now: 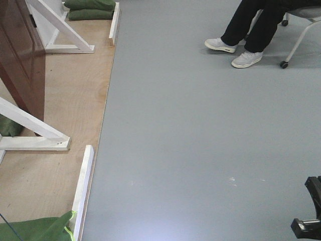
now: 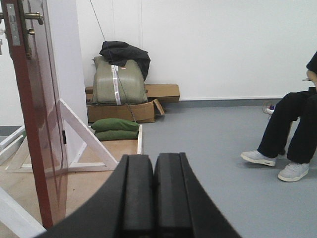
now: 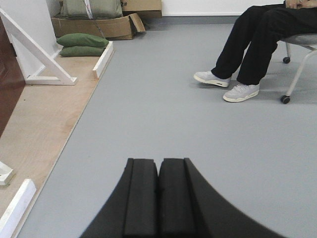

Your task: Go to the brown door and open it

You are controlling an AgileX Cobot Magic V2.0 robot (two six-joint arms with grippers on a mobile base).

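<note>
Left wrist view showed the door (image 2: 42, 124) best. It stood edge-on at the far left, with its brass handle (image 2: 32, 17) up high, which no other view showed. The left gripper (image 2: 154, 166) had its fingers pressed together, holding nothing. Right wrist view caught only a dark strip of the door (image 3: 7, 84) at the left edge. The right gripper (image 3: 158, 168) was squeezed closed and empty too. Front view showed only the low part of the door (image 1: 20, 55), top left, over the wood floor (image 1: 65, 100).
</note>
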